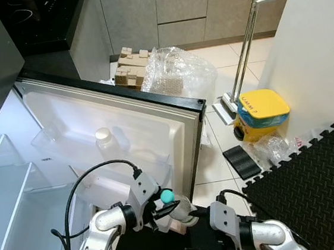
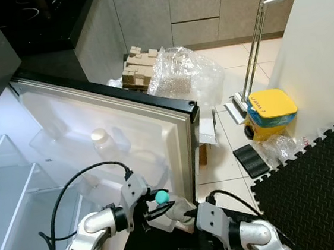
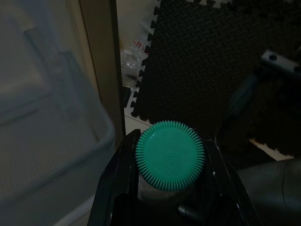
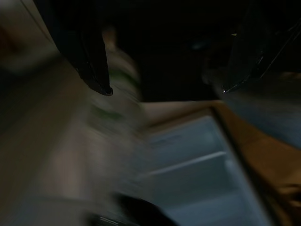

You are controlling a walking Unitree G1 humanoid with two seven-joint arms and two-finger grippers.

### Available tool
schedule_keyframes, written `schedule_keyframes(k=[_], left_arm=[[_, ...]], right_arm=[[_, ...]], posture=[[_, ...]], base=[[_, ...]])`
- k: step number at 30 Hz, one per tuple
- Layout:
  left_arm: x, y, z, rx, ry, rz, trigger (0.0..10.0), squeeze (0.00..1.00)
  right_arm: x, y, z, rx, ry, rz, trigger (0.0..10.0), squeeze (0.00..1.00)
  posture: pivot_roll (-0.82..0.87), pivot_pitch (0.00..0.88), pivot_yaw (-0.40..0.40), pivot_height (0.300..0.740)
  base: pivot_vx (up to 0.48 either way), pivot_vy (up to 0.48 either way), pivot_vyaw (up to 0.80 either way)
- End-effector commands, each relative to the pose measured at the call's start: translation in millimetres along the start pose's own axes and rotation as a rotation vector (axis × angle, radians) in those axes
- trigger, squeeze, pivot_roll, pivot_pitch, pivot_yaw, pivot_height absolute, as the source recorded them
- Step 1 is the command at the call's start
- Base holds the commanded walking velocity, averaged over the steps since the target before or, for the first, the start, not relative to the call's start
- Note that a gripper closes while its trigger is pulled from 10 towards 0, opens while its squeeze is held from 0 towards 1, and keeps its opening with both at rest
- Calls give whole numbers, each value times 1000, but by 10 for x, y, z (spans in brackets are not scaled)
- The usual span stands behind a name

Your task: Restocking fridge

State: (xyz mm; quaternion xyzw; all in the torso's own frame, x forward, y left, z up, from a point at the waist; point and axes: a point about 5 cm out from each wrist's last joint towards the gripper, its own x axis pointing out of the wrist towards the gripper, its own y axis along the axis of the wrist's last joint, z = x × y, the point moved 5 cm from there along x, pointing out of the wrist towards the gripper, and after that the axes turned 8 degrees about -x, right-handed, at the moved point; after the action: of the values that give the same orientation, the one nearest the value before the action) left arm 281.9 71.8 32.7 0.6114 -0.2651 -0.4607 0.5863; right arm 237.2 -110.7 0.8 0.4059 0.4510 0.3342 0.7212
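Two claws low by fridge door [image 1: 125, 126]; left claw [image 3: 169, 188] clamps green-capped bottle [image 3: 170, 155]; right claw [image 4: 164, 89] spread.

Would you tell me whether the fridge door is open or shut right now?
Open. The fridge door is swung wide, its white inner side and door shelf facing the camera.

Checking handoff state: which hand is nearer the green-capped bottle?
Left. The left hand grips the green-capped bottle below its cap. The right hand is open just beside it.

bottle cap [image 3: 170, 155]: green plastic, ribbed edge, matt
fridge door [image 1: 125, 126]: white glossy plastic liner
floor mat [image 1: 316, 175]: black foam, textured
floor [image 1: 218, 155]: smooth glossy tiles
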Motion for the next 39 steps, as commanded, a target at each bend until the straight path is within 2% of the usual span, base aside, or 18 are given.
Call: schedule_keyframes(k=[1, 3, 4, 6, 8, 15, 18, 21, 29, 31, 36, 37, 39], left_arm=[[-108, -2, -83, -2, 20, -5, 0, 0], [-169, -49, -63, 1, -8, -37, 0, 0], [-240, -121, -30, 13, -41, -83, 0, 0], [-240, -121, -30, 13, -41, -83, 0, 0], [-321, -223, 0, 42, -71, -148, 0, 0], [-376, -336, -147, 99, 29, -208, 0, 0], [-363, -348, -229, 120, 101, -204, 0, 0], [-336, -408, -236, 143, 148, -211, 0, 0], [-317, -572, -207, 146, 228, -227, 0, 0], [-321, -577, -239, 129, 276, -204, 0, 0], [-307, -507, -288, 101, 335, -135, 0, 0], [-297, -447, -361, 26, 401, -73, 4510, 0], [-290, -417, -392, -9, 431, -40, 4510, 0]], right_arm=[[-79, -27, 49, 22, -44, -6, 10000, 0], [-141, -57, 83, 33, -71, -15, 10000, 0], [-206, -106, 88, 43, -84, -32, 10000, 0], [-206, -106, 88, 43, -84, -32, 10000, 0], [-252, -152, 78, 51, -92, -48, 10000, 0], [-265, -245, 214, 42, -218, -91, 10000, 0], [-268, -298, 320, 22, -308, -124, 10000, 0], [-277, -394, 390, 54, -405, -164, 10000, 0], [-344, -640, 411, 157, -592, -253, 10000, 0], [-353, -674, 476, 221, -680, -251, 10000, 0], [-332, -703, 522, 286, -734, -252, 10000, 0], [-314, -753, 533, 317, -760, -284, 10000, 0], [-307, -769, 544, 321, -775, -299, 10000, 0]], posture=[[-104, 109, 25, 740], [-104, 108, 26, 740], [-104, 109, 27, 740], [-104, 109, 27, 740], [-104, 109, 28, 740], [-102, 110, 27, 740], [-102, 111, 27, 740], [-103, 111, 31, 740], [-101, 111, 42, 740], [-104, 108, 49, 740], [-105, 104, 50, 740], [-100, 100, 46, 740], [-98, 99, 45, 740]], base=[[0, 0, 0], [0, 0, 0], [0, 0, 0], [0, 0, 0], [0, 0, 0], [0, 0, 0], [0, 0, 0], [0, 0, 0], [0, 0, 0], [0, 0, 0], [0, 0, 0], [0, 0, 0], [0, 0, 0]])
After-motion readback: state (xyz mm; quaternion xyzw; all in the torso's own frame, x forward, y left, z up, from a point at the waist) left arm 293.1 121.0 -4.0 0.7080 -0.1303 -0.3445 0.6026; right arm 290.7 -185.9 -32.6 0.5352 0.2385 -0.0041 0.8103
